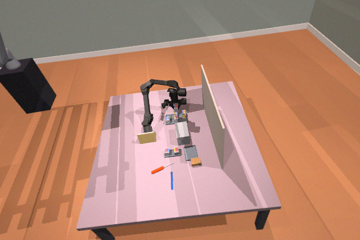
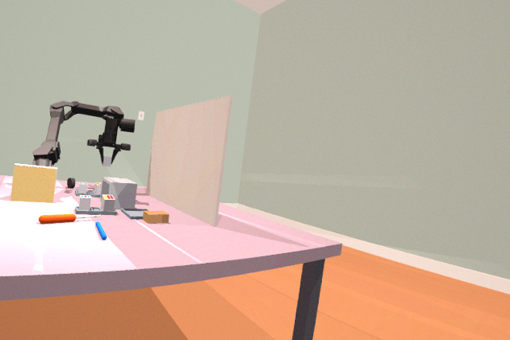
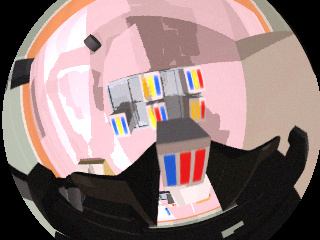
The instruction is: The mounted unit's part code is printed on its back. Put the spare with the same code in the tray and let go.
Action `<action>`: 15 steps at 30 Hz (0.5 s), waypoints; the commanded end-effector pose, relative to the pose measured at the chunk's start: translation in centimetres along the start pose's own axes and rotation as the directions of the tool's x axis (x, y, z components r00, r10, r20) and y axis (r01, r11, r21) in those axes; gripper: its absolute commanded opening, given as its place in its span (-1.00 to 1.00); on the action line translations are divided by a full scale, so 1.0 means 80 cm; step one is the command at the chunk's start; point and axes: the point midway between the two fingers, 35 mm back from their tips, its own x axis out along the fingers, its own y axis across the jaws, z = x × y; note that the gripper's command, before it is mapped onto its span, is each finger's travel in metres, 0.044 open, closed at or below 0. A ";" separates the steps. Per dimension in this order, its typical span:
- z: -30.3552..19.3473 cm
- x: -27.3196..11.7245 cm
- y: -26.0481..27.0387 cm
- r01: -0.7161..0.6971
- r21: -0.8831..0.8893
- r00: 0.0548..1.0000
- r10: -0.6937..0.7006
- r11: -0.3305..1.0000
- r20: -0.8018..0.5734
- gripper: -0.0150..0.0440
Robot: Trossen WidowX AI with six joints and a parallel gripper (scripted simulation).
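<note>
My gripper is shut on a spare, a small grey block whose label shows one blue and two red stripes in the wrist view. It holds the spare raised above the far rack, which holds several striped spares. The grey tray lies flat beyond the large grey box, away from the gripper. That box may be the mounted unit; no printed code can be read on it. A second rack bears two striped spares.
An orange-brown block touches or nearly touches the tray. A tall upright panel stands to the right. A yellow board stands by the arm's base. A screwdriver and a blue pen lie nearer the front.
</note>
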 end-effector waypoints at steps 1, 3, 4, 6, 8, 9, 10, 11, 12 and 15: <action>-0.016 -0.006 -0.019 0.011 -0.008 1.000 -0.011 1.000 -0.012 -0.49; -0.025 -0.007 -0.028 0.012 -0.007 1.000 -0.012 1.000 -0.014 -0.49; -0.030 -0.008 -0.032 0.012 -0.007 1.000 -0.012 1.000 -0.016 -0.49; -0.039 -0.009 -0.041 0.012 -0.007 1.000 -0.013 1.000 -0.018 -0.49; -0.049 -0.010 -0.050 0.013 -0.008 1.000 -0.013 1.000 -0.020 -0.49; -0.054 -0.011 -0.054 0.013 -0.008 1.000 -0.013 1.000 -0.021 -0.49; -0.059 -0.011 -0.058 0.013 -0.008 1.000 -0.013 1.000 -0.022 -0.49; -0.065 -0.012 -0.062 0.013 -0.008 1.000 -0.013 1.000 -0.022 -0.49; -0.070 -0.012 -0.066 0.013 -0.008 1.000 -0.013 1.000 -0.023 -0.49; -0.087 -0.014 -0.078 0.012 -0.009 1.000 -0.013 1.000 -0.025 -0.49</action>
